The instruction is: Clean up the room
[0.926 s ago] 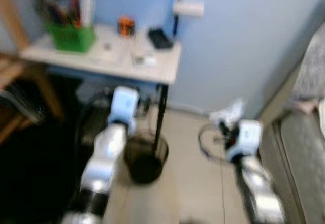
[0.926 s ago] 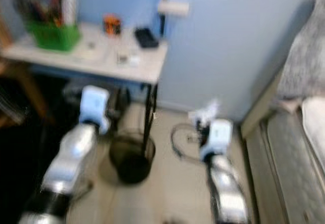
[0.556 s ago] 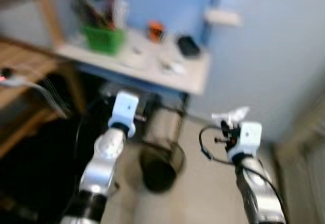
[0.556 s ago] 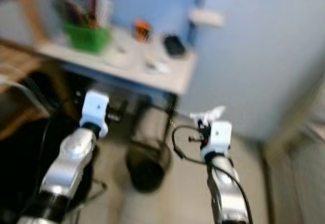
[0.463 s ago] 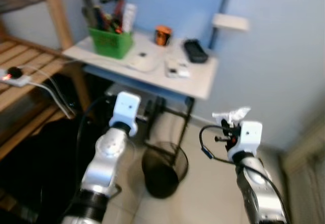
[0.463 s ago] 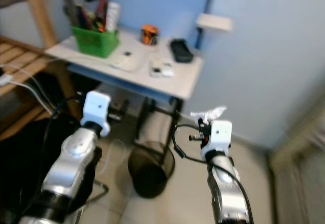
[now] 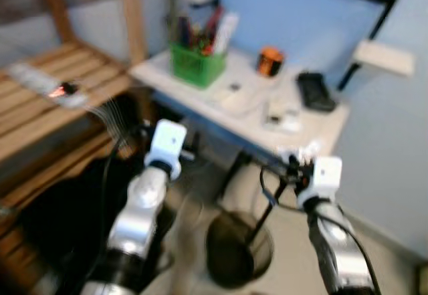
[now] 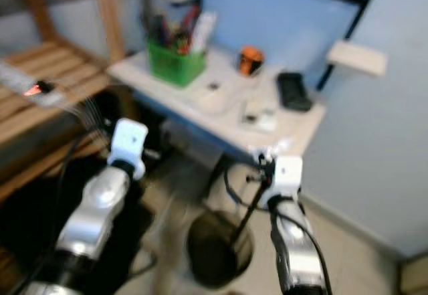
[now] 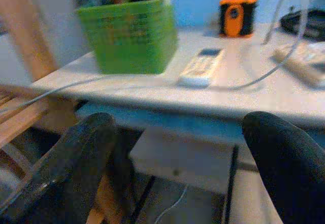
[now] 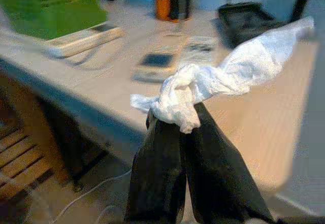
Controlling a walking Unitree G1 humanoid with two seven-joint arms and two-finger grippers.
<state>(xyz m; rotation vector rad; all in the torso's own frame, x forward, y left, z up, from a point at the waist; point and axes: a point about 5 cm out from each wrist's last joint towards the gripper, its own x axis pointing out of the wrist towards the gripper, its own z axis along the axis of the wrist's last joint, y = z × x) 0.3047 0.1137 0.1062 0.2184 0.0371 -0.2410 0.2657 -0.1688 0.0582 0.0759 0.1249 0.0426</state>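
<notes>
Blurred head views show a white table [image 7: 234, 118] ahead. Left gripper [image 9: 177, 148] hangs released before a green basket [image 9: 129, 36], its contents indistinct. Right gripper [image 10: 180, 127] grasps a crumpled tissue [image 10: 203, 89]; below stands a black bin [image 7: 239, 249].

The two head views look forward and down from above onto the white surface [image 7: 314, 131] with the green basket [image 7: 195, 65], sharing nearly the same scene, slightly offset sideways. Each wrist view looks along its own black fingers, close and low, from above that surface's edge [image 9: 203, 102]; both share the basket [image 9: 127, 41], the orange object [image 10: 172, 0] and the remote [image 9: 200, 67].
</notes>
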